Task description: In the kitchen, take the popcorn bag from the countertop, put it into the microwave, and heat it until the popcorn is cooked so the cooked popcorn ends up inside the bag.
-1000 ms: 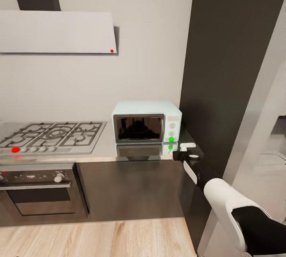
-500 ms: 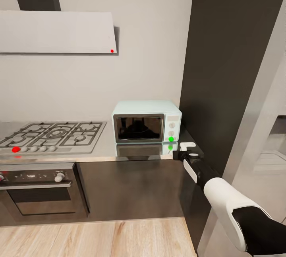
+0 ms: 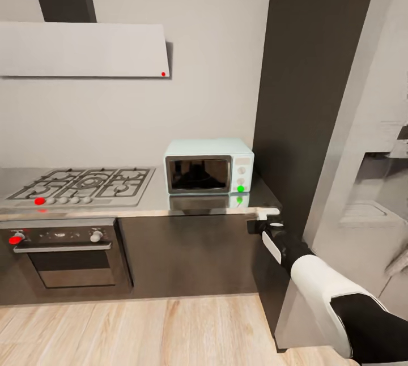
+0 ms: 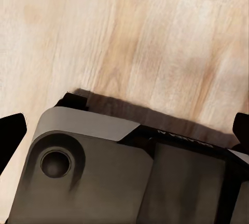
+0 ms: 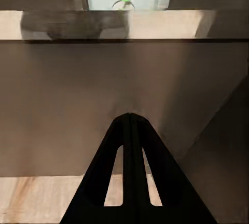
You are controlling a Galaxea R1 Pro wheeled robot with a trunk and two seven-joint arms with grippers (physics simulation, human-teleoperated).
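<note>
As door faces out, microwave (image 3: pixel 208 166) upright, lengthwise along countertop (image 3: pixel 153 205)

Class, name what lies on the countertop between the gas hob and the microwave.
Nothing: in the head view, the countertop between the gas hob and the microwave is bare reflective grey steel.

You face a home kitchen: the microwave (image 3: pixel 209 173) sits on the countertop (image 3: pixel 158 205) (steel-like), gas hob (image 3: pixel 85 184) beside it, oven (image 3: pixel 65 258) beneath.
</note>
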